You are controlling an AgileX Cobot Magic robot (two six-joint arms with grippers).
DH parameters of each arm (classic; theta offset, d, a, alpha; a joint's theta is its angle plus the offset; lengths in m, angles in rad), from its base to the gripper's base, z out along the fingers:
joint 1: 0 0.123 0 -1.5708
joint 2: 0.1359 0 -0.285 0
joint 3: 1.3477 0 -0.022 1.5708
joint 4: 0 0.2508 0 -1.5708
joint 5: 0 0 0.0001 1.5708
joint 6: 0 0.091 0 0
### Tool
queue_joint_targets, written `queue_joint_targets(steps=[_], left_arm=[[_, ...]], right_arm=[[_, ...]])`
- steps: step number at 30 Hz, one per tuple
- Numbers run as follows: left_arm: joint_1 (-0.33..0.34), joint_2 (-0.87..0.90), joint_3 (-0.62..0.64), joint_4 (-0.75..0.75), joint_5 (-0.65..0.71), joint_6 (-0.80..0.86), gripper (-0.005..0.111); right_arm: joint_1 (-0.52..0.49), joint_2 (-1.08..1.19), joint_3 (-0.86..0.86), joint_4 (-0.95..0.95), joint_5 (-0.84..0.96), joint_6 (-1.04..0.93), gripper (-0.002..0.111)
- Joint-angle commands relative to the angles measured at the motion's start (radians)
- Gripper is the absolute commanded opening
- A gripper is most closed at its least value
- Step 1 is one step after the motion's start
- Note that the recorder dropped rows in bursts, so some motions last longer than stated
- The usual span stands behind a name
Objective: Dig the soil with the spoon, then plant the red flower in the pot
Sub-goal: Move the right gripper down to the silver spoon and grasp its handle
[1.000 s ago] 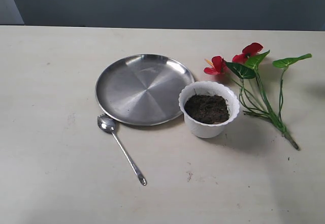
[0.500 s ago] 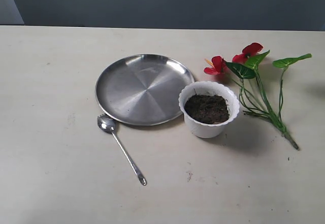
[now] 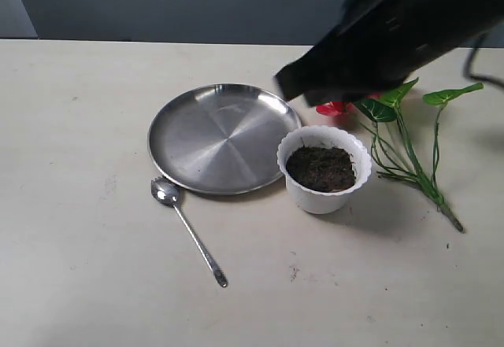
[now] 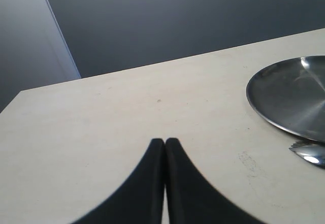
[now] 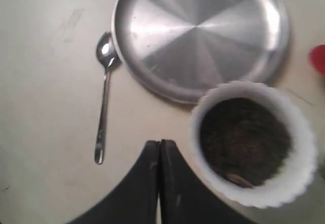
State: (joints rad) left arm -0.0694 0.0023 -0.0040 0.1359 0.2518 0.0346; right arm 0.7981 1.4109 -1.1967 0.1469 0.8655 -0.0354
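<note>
Overhead, the right pincer (image 5: 159, 148), fingers pressed together and empty, hangs near the pot (image 3: 324, 168); the spoon (image 3: 187, 229) lies left on the tabletop (image 3: 79, 245). Dropping carelessly, it might tip the pot, spilling soil (image 3: 320, 167).

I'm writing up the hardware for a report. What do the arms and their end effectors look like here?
Both end effectors, left and right, have matte black fingers that curve inward from a broad base to narrow tips. In the exterior view the right arm is a bulky, blurred black body with a small white patch near the top and a dark cable looping at its side.
</note>
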Motion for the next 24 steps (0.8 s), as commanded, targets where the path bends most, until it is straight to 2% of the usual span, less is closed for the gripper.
queue_joint_targets(steps=[1, 3, 5, 8, 10, 16, 24], left_arm=[[-0.005, -0.002, 0.004, -0.002, -0.009, -0.002, 0.000], [-0.005, -0.002, 0.004, -0.002, -0.009, -0.002, 0.000], [-0.005, -0.002, 0.004, -0.002, -0.009, -0.002, 0.000], [-0.005, -0.002, 0.004, -0.002, -0.009, -0.002, 0.000], [-0.005, -0.002, 0.004, -0.002, -0.009, -0.002, 0.000], [-0.005, -0.002, 0.004, -0.002, -0.009, -0.002, 0.000], [-0.005, -0.002, 0.004, -0.002, -0.009, -0.002, 0.000]], right_arm=[[0.143, 0.186, -0.028, 0.000, -0.055, 0.047, -0.001], [0.170, 0.268, -0.043, 0.013, -0.048, 0.043, 0.001], [0.188, 0.330, -0.050, 0.018, -0.051, 0.043, 0.008], [0.210, 0.405, -0.059, 0.020, -0.072, 0.035, 0.029], [0.221, 0.442, -0.059, 0.020, -0.109, 0.035, 0.038], [0.249, 0.515, -0.076, 0.050, -0.205, 0.035, 0.038], [0.251, 0.630, -0.220, 0.036, -0.099, 0.027, 0.038]])
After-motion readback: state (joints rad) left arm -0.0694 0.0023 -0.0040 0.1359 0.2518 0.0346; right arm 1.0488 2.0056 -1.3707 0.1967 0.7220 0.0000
